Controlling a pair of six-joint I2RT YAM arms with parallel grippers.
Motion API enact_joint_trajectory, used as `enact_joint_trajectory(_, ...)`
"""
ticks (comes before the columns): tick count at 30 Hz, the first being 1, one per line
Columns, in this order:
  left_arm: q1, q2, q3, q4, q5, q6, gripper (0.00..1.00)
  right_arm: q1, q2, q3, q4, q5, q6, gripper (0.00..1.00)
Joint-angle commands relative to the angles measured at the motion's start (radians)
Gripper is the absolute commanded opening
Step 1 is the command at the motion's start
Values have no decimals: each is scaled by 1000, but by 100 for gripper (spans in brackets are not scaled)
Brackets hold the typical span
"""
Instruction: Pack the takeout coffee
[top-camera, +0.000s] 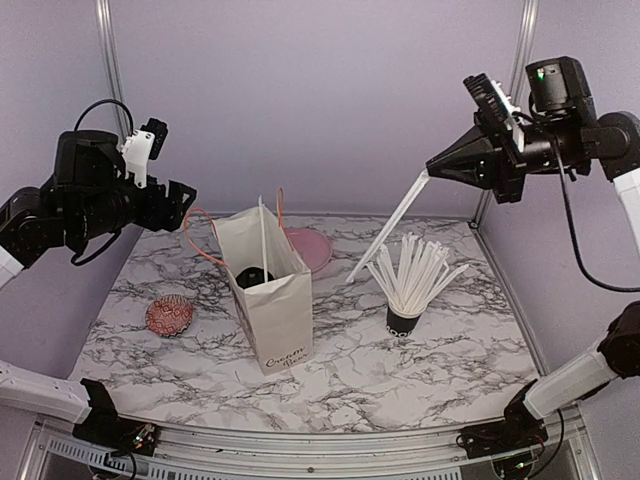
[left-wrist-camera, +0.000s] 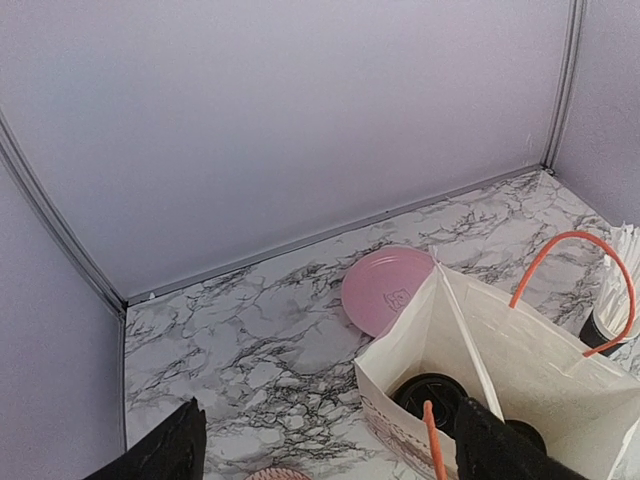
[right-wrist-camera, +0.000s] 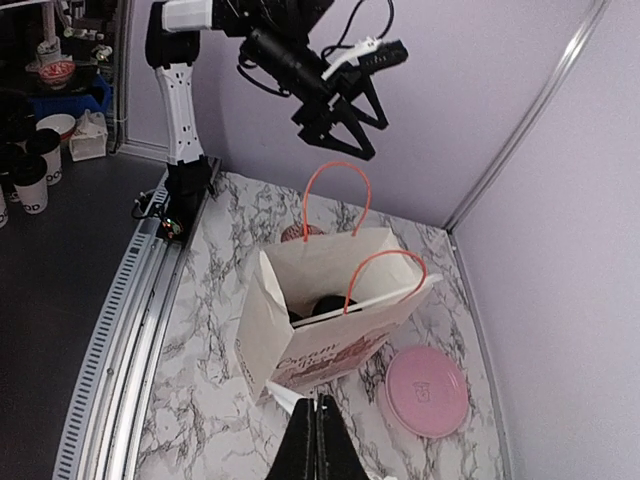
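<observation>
At the right hand (top-camera: 430, 170): pinched fully shut on the upper end of a white straw (top-camera: 388, 228), held high up to the right of the paper bag (top-camera: 272, 310). The straw slants down toward the bag, its lower end near the bag's right side.

At the left hand (top-camera: 176, 205): spread wide, gripping nothing, raised up to the left of the bag.

Inside the bag, upright on the counter (top-camera: 470, 350): the takeout coffee (left-wrist-camera: 430, 392), seen only as black lids deep between the walls.

Just behind the bag: a pink plate (top-camera: 318, 248).

To the right of the bag: a black cup (top-camera: 405, 320) full of white straws.

To the left of the bag: a small red patterned round thing (top-camera: 169, 315).
</observation>
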Motion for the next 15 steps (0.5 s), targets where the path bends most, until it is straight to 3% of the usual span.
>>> enact_joint_trajectory(1,4,5,40,-15,8,-26,86,-2,101,145,-87,-253,-44,0)
enact_joint_trajectory(5,4,-7,35,-16,4,-41,86,35,194,246,-59,-337,-5,0)
enact_joint_trajectory(15,4,-5,20,-15,-18,-32,87,181,334,328,165,-255,164,0)
